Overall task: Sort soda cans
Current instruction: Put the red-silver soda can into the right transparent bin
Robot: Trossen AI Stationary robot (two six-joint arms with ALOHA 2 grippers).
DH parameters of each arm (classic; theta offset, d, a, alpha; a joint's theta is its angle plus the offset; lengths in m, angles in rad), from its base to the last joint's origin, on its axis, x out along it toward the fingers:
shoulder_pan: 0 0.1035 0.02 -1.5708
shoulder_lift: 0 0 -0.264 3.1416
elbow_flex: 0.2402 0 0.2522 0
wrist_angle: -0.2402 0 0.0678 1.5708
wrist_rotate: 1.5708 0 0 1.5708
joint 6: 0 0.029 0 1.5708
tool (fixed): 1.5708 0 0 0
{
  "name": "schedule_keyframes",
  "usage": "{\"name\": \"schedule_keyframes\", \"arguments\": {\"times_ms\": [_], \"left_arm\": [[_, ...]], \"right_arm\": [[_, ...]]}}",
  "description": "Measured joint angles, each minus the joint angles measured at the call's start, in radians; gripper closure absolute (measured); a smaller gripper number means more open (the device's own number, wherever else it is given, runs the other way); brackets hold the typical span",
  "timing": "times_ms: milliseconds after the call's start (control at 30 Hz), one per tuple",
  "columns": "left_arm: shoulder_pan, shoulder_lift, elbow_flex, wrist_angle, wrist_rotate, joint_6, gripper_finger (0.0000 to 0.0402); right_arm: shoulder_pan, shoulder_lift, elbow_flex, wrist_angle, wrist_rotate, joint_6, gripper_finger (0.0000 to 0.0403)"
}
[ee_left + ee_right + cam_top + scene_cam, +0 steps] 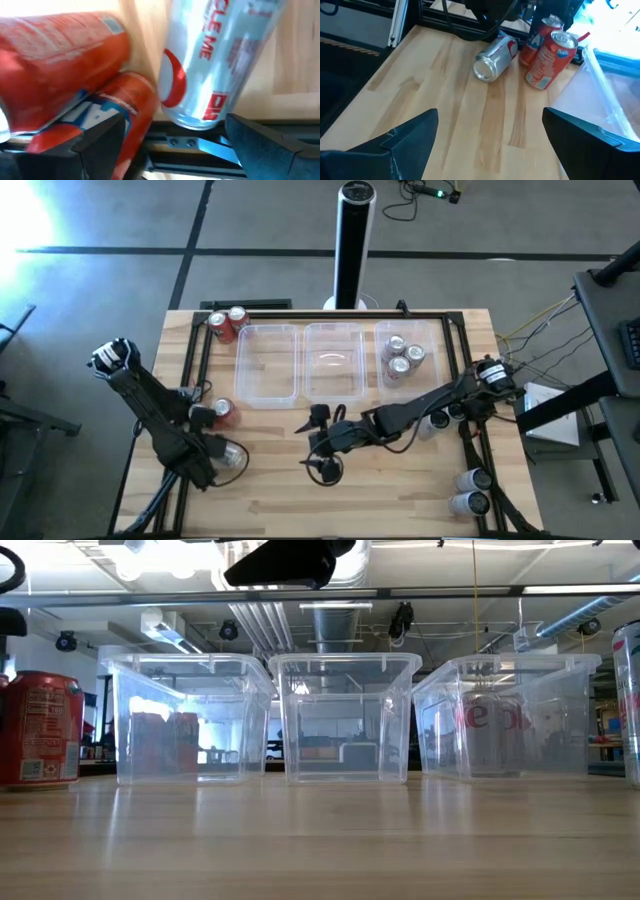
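A silver soda can (215,60) lies on its side near the table's left front. My left gripper (174,125) is open, with a finger on either side of the can's end and a gap on each side. The high view shows the same silver can (233,453). Two red cans (547,52) stand just beyond it. My right gripper (319,445) hovers open over the table's middle and holds nothing. Two red cans (226,323) stand at the far left. Silver cans (403,356) stand in the right tub.
Three clear tubs (268,365) (333,360) (408,330) stand in a row across the far half. More silver cans stand at the right, near the front edge (470,490) and beside the right arm (436,421). A black frame rail (190,370) borders the table.
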Motion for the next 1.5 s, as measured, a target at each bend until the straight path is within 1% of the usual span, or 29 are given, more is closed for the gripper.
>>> {"name": "schedule_keyframes", "arguments": {"times_ms": [100, 300, 467, 567, 667, 800, 967, 1033, 1100, 1200, 1267, 1333, 1433, 1500], "left_arm": [[0.0, 0.007, -0.006, 0.034, 0.038, -0.004, 0.0074], [-0.003, 0.019, -0.025, 0.143, 0.039, 0.023, 0.0074], [-0.003, 0.013, -0.09, 0.189, 0.039, 0.032, 0.0074], [-0.003, 0.01, -0.137, 0.27, 0.037, 0.032, 0.0074], [-0.003, 0.021, -0.169, 0.33, 0.014, -0.003, 0.0074], [-0.001, 0.059, -0.162, 0.365, 0.011, -0.049, 0.0077], [-0.001, 0.119, -0.147, 0.444, 0.076, -0.088, 0.0099], [-0.001, 0.139, -0.146, 0.491, 0.091, -0.108, 0.0103], [-0.002, 0.154, -0.139, 0.498, 0.089, -0.128, 0.0103], [-0.003, 0.159, -0.113, 0.491, 0.057, -0.146, 0.0105], [-0.003, 0.151, -0.084, 0.482, 0.025, -0.152, 0.011], [-0.002, 0.141, -0.051, 0.457, -0.016, -0.16, 0.0113], [-0.002, 0.118, 0.004, 0.452, -0.11, -0.181, 0.0113], [0.0, 0.111, 0.034, 0.434, -0.183, -0.203, 0.0113]], "right_arm": [[0.0, 0.001, 0.0, -0.001, 0.0, 0.019, 0.005], [0.0, 0.0, -0.001, 0.009, 0.0, 0.031, 0.0049], [0.0, 0.0, -0.001, 0.009, 0.0, 0.077, 0.0049], [0.002, 0.0, -0.001, 0.005, 0.0, 0.095, 0.005], [0.004, 0.0, -0.001, 0.001, -0.001, 0.097, 0.0051], [0.005, 0.0, 0.002, 0.001, -0.001, 0.097, 0.0054], [0.005, 0.0, 0.003, 0.001, -0.005, 0.097, 0.0061], [0.007, 0.0, 0.003, 0.001, -0.028, 0.096, 0.0062], [0.011, 0.0, 0.003, 0.0, -0.049, 0.092, 0.0062], [0.022, 0.0, 0.003, -0.001, -0.042, 0.078, 0.006], [0.036, -0.001, 0.014, -0.026, 0.009, 0.063, 0.0062], [0.052, -0.001, 0.048, -0.086, 0.077, 0.046, 0.0065], [0.076, -0.004, 0.123, -0.195, 0.16, 0.041, 0.0066], [0.087, -0.006, 0.16, -0.235, 0.195, 0.083, 0.0067]]}}
